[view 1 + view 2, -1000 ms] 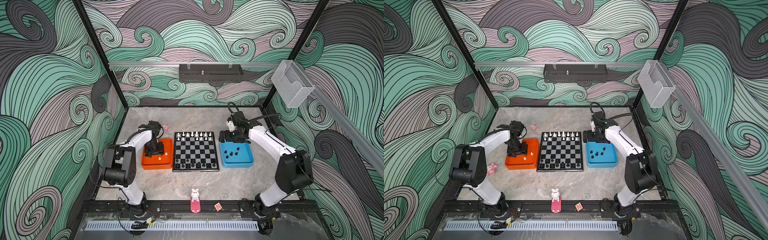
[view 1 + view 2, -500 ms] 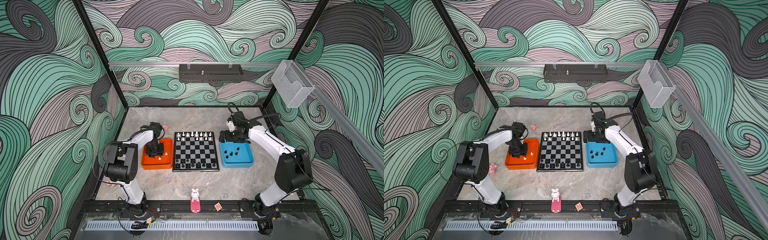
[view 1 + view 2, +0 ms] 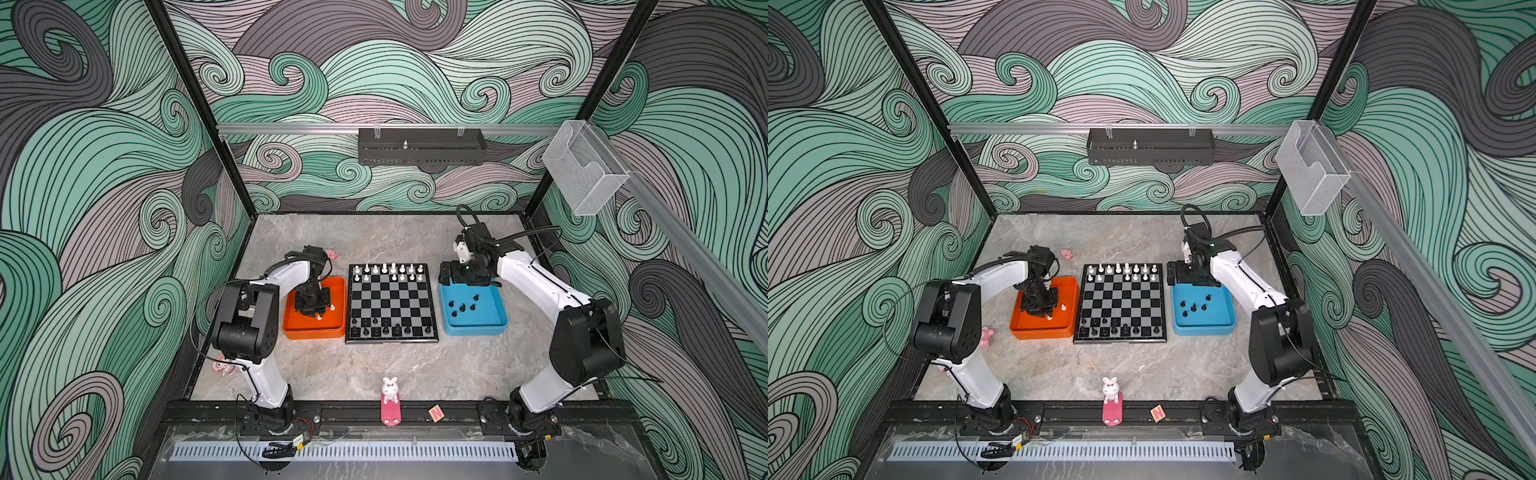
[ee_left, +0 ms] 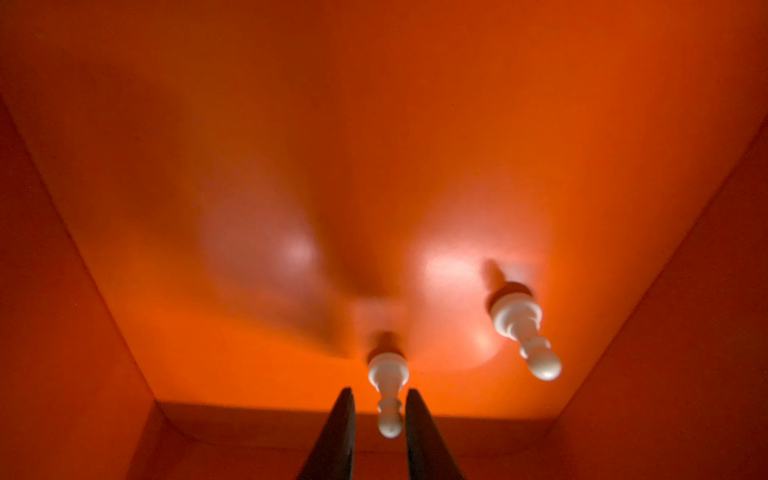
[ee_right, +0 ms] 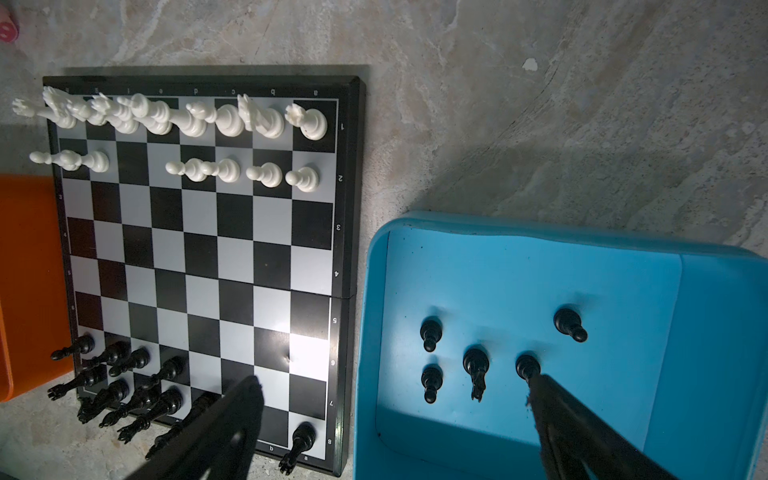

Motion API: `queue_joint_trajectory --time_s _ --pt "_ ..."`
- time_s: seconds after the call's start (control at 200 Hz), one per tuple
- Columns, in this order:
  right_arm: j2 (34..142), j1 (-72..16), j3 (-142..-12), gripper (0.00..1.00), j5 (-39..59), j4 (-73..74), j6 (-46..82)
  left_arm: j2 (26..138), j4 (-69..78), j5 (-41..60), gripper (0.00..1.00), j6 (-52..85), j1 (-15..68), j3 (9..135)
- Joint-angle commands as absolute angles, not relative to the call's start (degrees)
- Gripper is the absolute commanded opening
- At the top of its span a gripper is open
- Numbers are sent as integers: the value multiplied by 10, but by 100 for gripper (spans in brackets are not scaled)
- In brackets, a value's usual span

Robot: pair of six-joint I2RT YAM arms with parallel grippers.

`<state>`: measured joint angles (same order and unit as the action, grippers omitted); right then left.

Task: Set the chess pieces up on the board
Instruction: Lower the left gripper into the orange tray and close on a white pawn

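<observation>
The board (image 3: 392,299) (image 5: 208,249) lies mid-table, with white chess pieces (image 3: 390,270) on its far rows and black ones (image 3: 386,330) on its near rows. My left gripper (image 3: 311,309) (image 4: 379,390) reaches down into the orange tray (image 3: 313,334). Its fingers stand narrowly open on either side of an upright white pawn (image 4: 388,374); one finger is at the pawn and a slim gap shows at the other. A second white pawn (image 4: 519,328) stands nearby. My right gripper (image 3: 451,276) (image 5: 394,379) hangs wide open over the far left corner of the blue tray (image 3: 490,316), holding nothing. That tray has several black pieces (image 5: 476,365) in it.
A white bunny figure (image 3: 390,390) on a pink stand and a small lettered block (image 3: 436,412) sit at the front rail. Pink figurines (image 3: 220,365) lie behind the orange tray (image 3: 330,253) and by the left arm's base. The trays flank the board closely.
My left gripper's jaws have narrowed around the white pawn in the orange tray, and the left arm has shifted slightly. The right arm has stayed still and open.
</observation>
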<state>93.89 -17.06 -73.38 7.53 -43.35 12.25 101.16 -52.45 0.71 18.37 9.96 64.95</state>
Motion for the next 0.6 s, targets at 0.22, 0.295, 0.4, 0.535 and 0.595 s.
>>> queue_joint_trajectory --time_s 0.22,0.295,0.4,0.535,0.595 --pt "958 -167 -752 100 76 -442 117 1025 -523 12 19 177 105 651" --pt "956 -167 -750 100 74 -442 116 1024 -521 13 18 177 105 650" --pt "954 -167 -748 100 71 -442 116 1028 -523 13 17 173 105 654" --pt "954 -166 -746 100 71 -443 115 1026 -523 12 14 171 105 655" --pt "954 -165 -747 100 71 -442 115 1024 -524 11 12 169 105 657"
